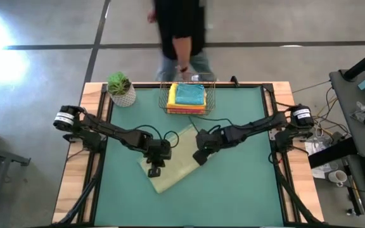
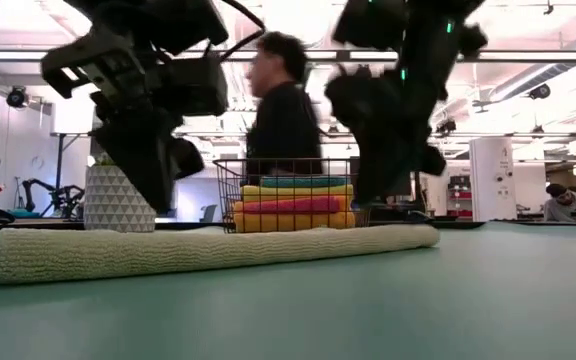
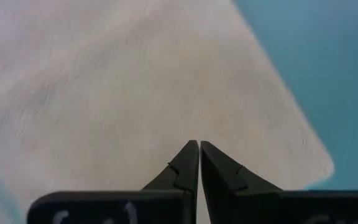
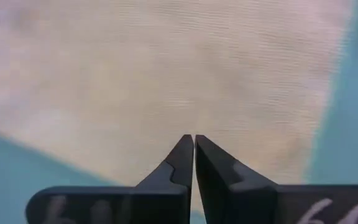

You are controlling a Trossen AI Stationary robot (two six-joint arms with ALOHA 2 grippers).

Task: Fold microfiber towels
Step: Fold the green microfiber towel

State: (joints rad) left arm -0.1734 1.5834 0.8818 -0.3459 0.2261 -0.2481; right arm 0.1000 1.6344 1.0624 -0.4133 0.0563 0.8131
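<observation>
We take the wire basket (image 1: 189, 98) at the far edge of the green mat (image 1: 246, 183) as our landmark. It holds a stack of folded towels: a teal towel (image 1: 189, 94) on top, with yellow, pink and orange layers showing under it in the low view. A potted plant (image 1: 120, 88) stands just left of the basket, at the mat's far left corner. Behind the basket, beyond the table, we see a person (image 1: 181, 31) in dark clothing.

The sage towel (image 1: 176, 158) lies on the mat nearer to us than the basket, well apart from it, folded into a long strip that runs diagonally, its far end pointing toward the basket and its near end lying down and to the left of it. In the low view it reads as a low, flat roll lying across the mat in front of the basket.

Both grippers work at this towel. The left gripper (image 1: 154, 170) sits over the strip's left edge, below and left of the basket; its wrist view shows the two fingers (image 3: 188, 163) pressed together, tips down on the pale cloth, with nothing between them. The right gripper (image 1: 201, 156) sits at the strip's right edge, directly below the basket; its jaws are likewise closed tight and empty, pointing at the cloth near its border with the mat.
</observation>
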